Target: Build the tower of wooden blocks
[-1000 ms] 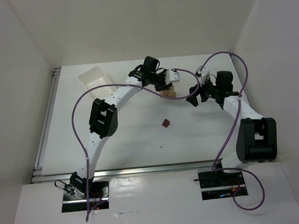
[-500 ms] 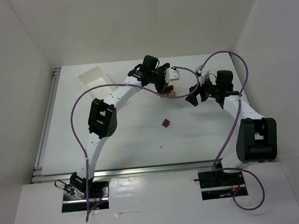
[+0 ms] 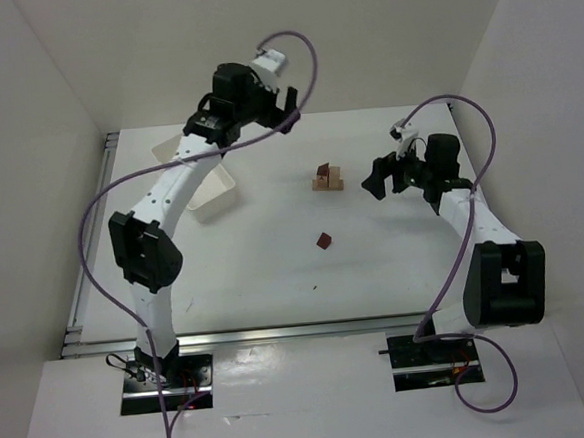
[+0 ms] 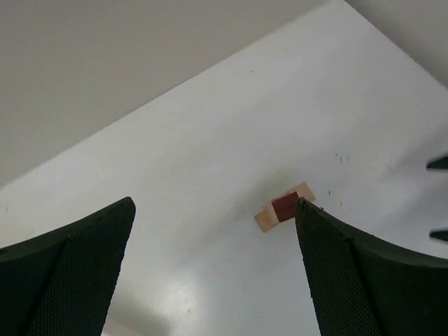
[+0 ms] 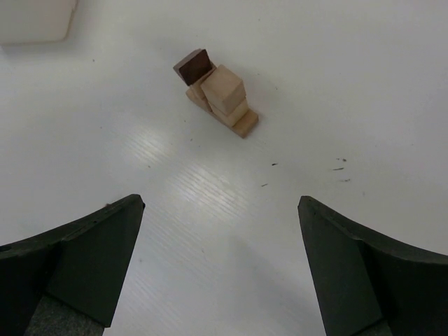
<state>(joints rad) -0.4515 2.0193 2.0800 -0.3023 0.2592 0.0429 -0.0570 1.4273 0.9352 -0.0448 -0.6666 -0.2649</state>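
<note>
Top external: wood block tower (image 3: 326,178) well clear of table (image 3: 266,276) edges; left pincer (image 3: 283,95), right pincer (image 3: 376,179) both apart.

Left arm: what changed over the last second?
The left end effector opened, released the tower and swung up and away. The tower, the loose maroon block and the open right end effector stayed put.

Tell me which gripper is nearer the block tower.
Right. The right gripper sits open just right of the block tower, facing it; the left gripper is up high, behind the tower and slightly to its left.
</note>
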